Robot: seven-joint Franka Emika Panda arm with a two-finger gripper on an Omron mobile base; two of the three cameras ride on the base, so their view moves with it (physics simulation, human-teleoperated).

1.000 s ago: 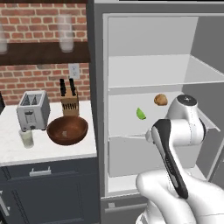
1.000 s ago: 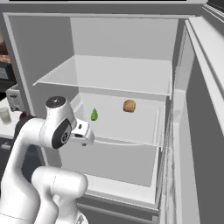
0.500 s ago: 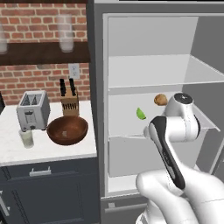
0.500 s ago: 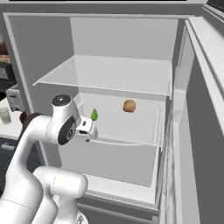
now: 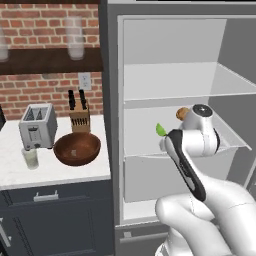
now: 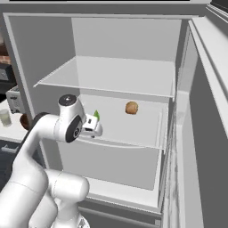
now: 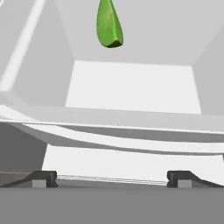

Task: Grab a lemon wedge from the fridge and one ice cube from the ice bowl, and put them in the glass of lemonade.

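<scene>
1. Closest to you, the gripper [image 7: 112, 179] shows in the hand view as two dark fingertips [image 7: 41, 178] set wide apart with nothing between them, so the hand is released and empty.
2. In the right base view the gripper [image 6: 95, 129] sits at the front lip of the middle shelf [image 6: 133, 136] of the fridge [image 6: 196, 133], whose door stands open.
3. Just past the fingertips in the hand view you see the shelf's front edge, and beyond it the white floor and walls of the compartment.
4. The lemon wedge [image 7: 109, 26] lies further back on that shelf, ahead of the gripper and slightly left of centre in the hand view, apart from the fingertips.
5. In the left base view the lemon wedge [image 5: 160, 130] peeks out just left of the arm's wrist; in the right base view the lemon wedge [image 6: 96, 116] sits right behind the hand.
6. Deeper on the same shelf, off to the wedge's right, rests a brown lump [image 6: 131, 107], well apart from the wedge.
7. Look left of the fridge [image 5: 111, 125] in the left base view and you find the counter [image 5: 65, 172] with the ice bowl [image 5: 77, 148] on it.
8. The glass of lemonade [image 5: 30, 158] stands near the bowl's left, in front of the toaster [image 5: 37, 125].
9. Behind the bowl a knife block [image 5: 79, 117] stands against the brick wall [image 5: 50, 90].
10. Farthest and highest, a dark wall shelf [image 5: 50, 59] carries a tall frosted glass [image 5: 75, 36].
</scene>
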